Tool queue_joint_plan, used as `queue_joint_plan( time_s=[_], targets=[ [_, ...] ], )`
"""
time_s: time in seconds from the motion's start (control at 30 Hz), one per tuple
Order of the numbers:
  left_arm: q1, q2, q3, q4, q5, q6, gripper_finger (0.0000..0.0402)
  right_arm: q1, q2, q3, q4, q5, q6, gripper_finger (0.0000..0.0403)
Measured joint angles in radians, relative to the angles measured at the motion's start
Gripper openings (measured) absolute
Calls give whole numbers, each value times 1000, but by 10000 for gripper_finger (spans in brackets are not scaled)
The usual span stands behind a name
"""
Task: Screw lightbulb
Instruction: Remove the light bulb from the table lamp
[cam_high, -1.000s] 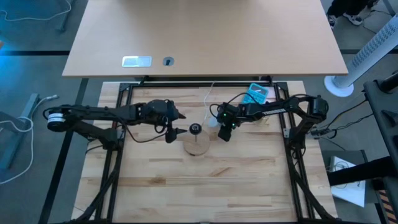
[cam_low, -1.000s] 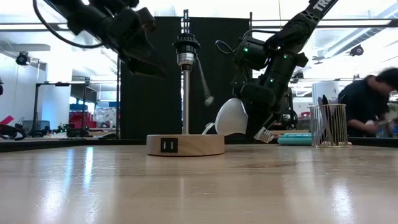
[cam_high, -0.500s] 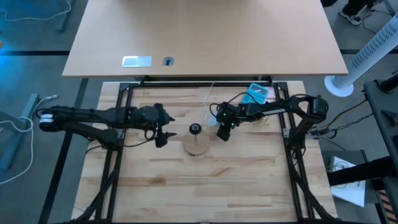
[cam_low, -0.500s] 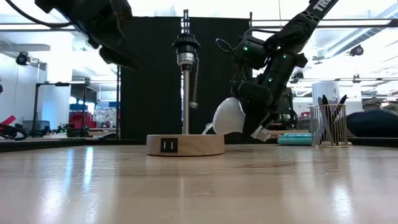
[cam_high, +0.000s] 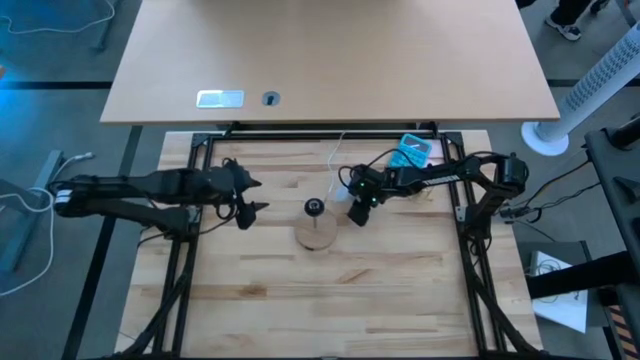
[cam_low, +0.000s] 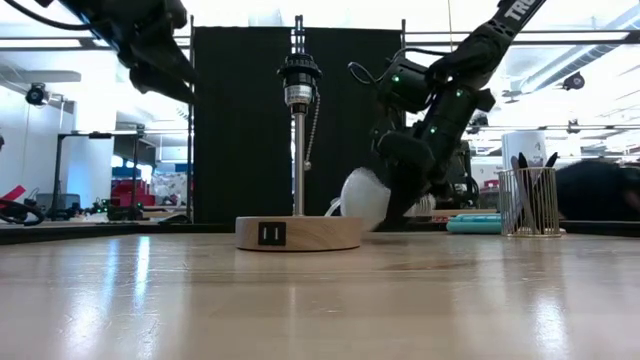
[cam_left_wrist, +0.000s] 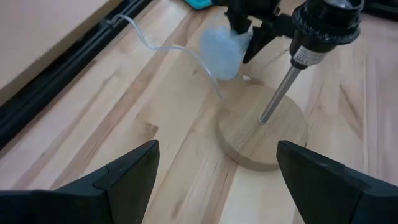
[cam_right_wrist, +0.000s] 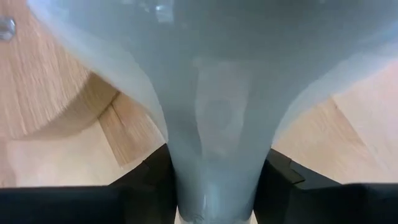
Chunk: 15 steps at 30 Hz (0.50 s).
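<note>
High view, frame centre: my right gripper is closed on the narrow neck of the lightbulb, whose white globe now sits lower than a second ago. In the low view the globe is right of the wooden base, low down near the tabletop; whether it touches the wood I cannot tell. My right wrist view shows the pale neck running between my two dark fingers, which flank it closely on both sides, so I judge the grip intact, though the fingers have eased slightly apart.

Left of frame centre in the high view: my left gripper has drawn back toward the left, clear of the lamp, over the last second. Its fingers stand wide apart and hold nothing. In the low view it has risen to the upper left corner.

The black socket stands atop its thin post, well above the bulb, its pull chain hanging beside it.

Meaning for the task: the socket is free of my left arm, but the bulb is beside the base, not at the socket. Threading has not begun; I judge that a lift and alignment over the socket come first.
</note>
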Motion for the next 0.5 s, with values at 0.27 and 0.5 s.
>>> queue_joint_plan(
  time_s=[0.27,0.5],
  targets=[
    [0,-16,0,0,0,0,316,2,101,21,47,7,-1,125],
    [0,-17,0,23,-17,6,316,2,114,71,43,27,-32,144]
  ],
)
